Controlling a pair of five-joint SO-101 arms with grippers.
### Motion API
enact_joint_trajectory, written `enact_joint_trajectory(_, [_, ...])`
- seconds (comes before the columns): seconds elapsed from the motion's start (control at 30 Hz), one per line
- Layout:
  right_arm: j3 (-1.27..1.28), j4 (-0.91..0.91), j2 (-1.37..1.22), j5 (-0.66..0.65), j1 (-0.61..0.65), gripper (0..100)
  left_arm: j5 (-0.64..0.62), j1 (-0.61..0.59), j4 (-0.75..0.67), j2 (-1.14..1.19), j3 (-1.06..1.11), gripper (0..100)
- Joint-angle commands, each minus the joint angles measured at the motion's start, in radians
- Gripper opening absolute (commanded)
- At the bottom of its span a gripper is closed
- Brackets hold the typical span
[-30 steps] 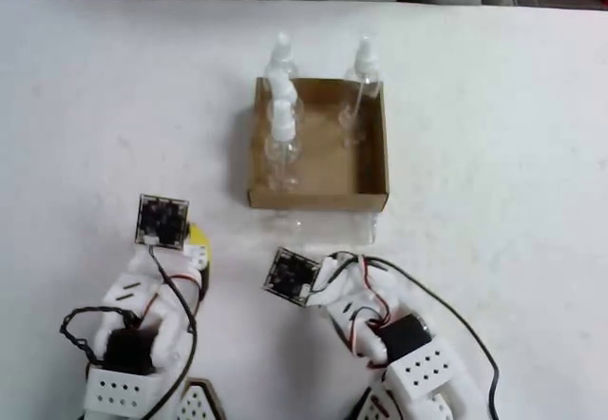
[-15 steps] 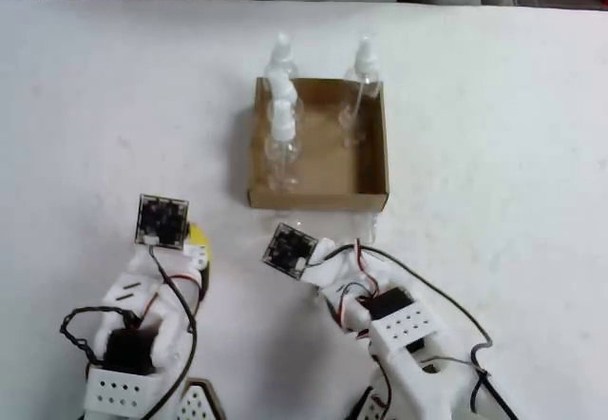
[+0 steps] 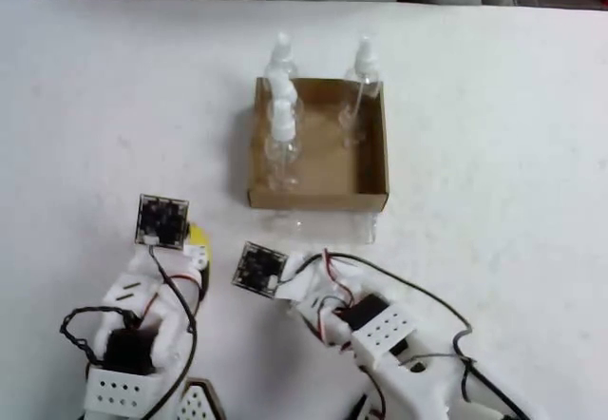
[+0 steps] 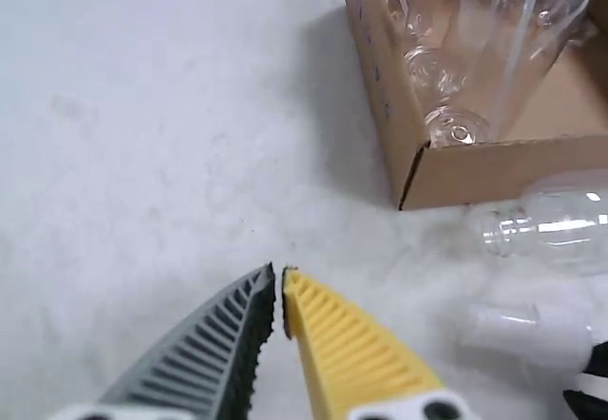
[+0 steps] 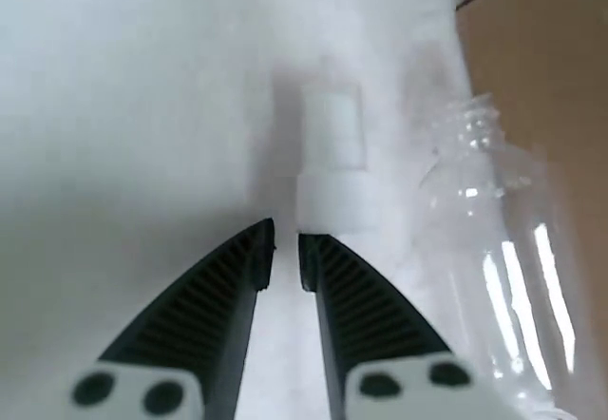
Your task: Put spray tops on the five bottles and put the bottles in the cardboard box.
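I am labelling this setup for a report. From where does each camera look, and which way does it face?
High view: fixed above the table, looking down on the cardboard box; left arm and right arm show at the near edge.
Left wrist view: on the left arm, facing the table past the left gripper toward the box's corner.
Right wrist view: on the right arm, low over the table, the right gripper facing a loose spray top.
Shared: both wrist views show the uncapped bottle lying before the box.
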State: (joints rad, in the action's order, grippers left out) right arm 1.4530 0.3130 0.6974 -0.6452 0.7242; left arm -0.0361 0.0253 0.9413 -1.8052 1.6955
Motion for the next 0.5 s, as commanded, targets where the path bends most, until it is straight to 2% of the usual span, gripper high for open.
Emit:
enact_joint_trajectory(0.0, [-0.087,-0.065,-0.061,0.080,0.051,1.6,0.011,-0.008,-0.029,-0.013,-0.003,2])
enact_joint_trajectory(0.17, [-0.229,-0.117,-0.292,0.094,0.111,1.6,0.011,-0.010,-0.029,-0.013,-0.003,2])
enact_joint_trajectory(0.27, [-0.356,-0.056,-0.418,0.094,0.119,2.0,0.006,-0.039,-0.029,-0.015,-0.003,2])
enact_joint_trajectory(0.33, [-0.425,-0.002,-0.458,0.101,0.124,2.1,0.005,-0.048,-0.032,-0.015,-0.003,2])
enact_joint_trajectory(0.47, [-0.442,-0.012,-0.455,0.201,0.193,2.1,0.002,-0.051,-0.048,-0.015,-0.003,2])
